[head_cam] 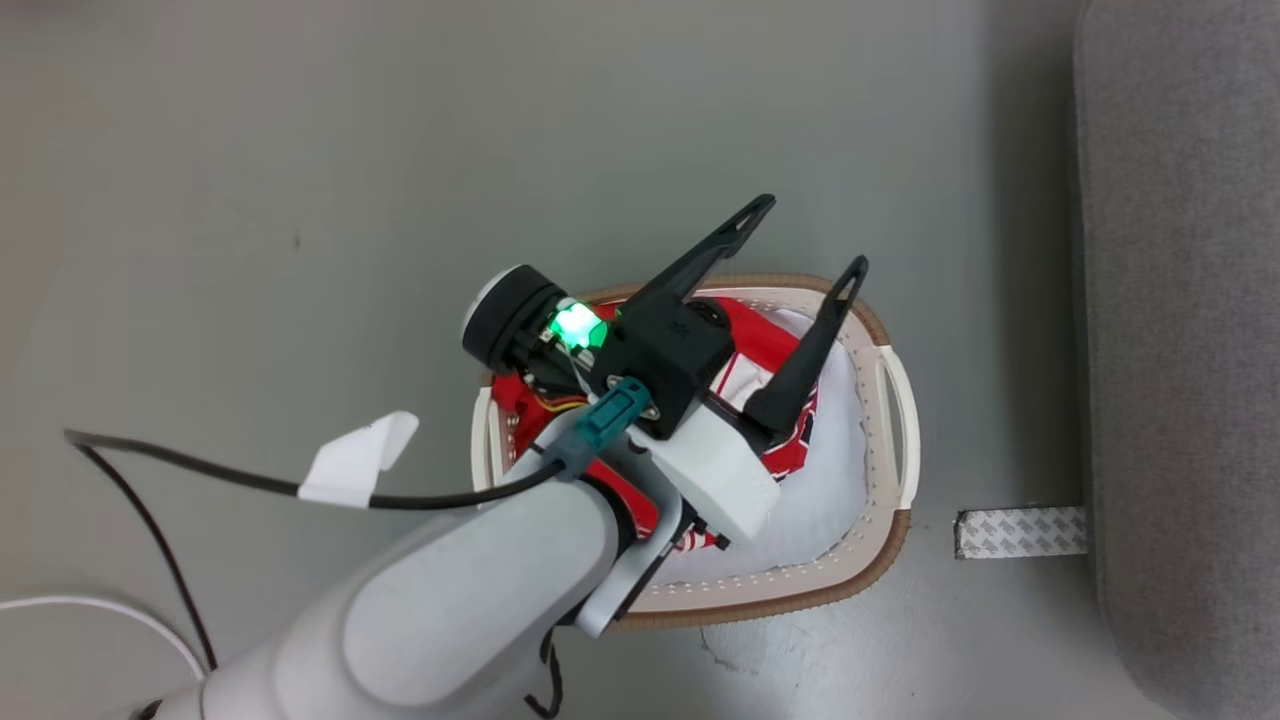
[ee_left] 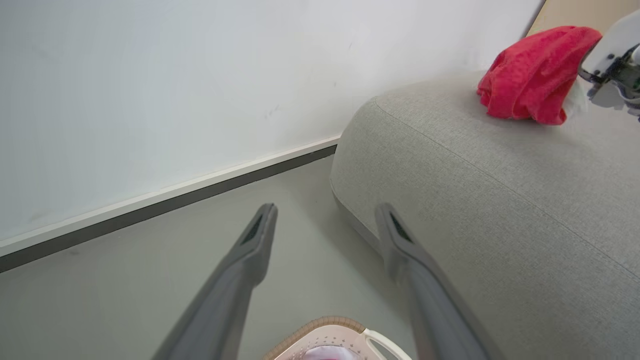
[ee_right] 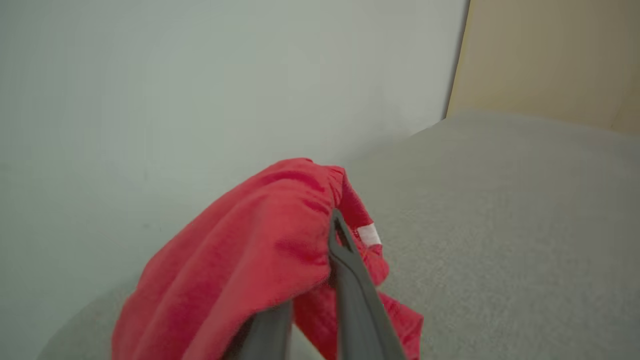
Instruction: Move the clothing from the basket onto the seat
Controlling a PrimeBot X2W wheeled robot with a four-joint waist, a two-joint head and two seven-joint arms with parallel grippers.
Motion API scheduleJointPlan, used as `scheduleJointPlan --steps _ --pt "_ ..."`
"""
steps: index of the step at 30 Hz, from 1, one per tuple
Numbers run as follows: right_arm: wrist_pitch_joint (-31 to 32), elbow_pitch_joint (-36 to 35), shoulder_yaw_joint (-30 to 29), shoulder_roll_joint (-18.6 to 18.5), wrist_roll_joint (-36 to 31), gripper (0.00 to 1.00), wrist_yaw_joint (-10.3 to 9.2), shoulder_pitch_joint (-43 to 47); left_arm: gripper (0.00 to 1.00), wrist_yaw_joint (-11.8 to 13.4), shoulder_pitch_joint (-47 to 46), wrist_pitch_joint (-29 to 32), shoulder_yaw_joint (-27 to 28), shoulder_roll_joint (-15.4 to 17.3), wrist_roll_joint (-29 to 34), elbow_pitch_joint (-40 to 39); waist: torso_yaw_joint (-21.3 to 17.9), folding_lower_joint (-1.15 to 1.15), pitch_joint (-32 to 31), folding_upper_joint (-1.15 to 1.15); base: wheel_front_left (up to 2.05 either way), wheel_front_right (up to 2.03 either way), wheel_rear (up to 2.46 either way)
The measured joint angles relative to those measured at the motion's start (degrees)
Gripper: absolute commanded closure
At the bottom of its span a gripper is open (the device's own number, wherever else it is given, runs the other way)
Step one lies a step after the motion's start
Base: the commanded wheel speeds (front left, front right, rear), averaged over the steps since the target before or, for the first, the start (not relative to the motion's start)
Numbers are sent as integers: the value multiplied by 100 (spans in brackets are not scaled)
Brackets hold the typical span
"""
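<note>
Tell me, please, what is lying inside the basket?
The basket holds a red jersey with white trim on pale white padding. The left gripper and its forearm cover the basket's left part, so anything beneath them is hidden.

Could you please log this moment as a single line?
left gripper: open, above basket | jersey: in basket | right gripper: shut on red garment, on seat

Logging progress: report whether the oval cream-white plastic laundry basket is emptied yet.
Not empty. The basket holds a bright red jersey with white trim lying on white padding, beneath the open left end effector.
</note>
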Motion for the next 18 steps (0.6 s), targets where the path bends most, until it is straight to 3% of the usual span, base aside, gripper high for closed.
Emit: scheduleJointPlan --steps 1,2,7,18 --pt "0 4 -209 70 -188 13 0 123 0 2 12 -2 -2 13 -1 19 10 0 -3 0 0 0 0" --pt "-1 25 -397 119 -346 0 0 207 0 4 27 -7 -2 31 -2 35 11 0 -19 0 0 0 0" --pt "-2 -118 -680 528 -976 0 0 461 0 69 166 -52 59 146 -77 71 -47 0 -201 0 0 0 0" --pt "-2 -1406 656 1414 -803 0 0 1848 0 310 957 -386 308 491 -439 178 -308 -2 -1111 0 0 0 0"
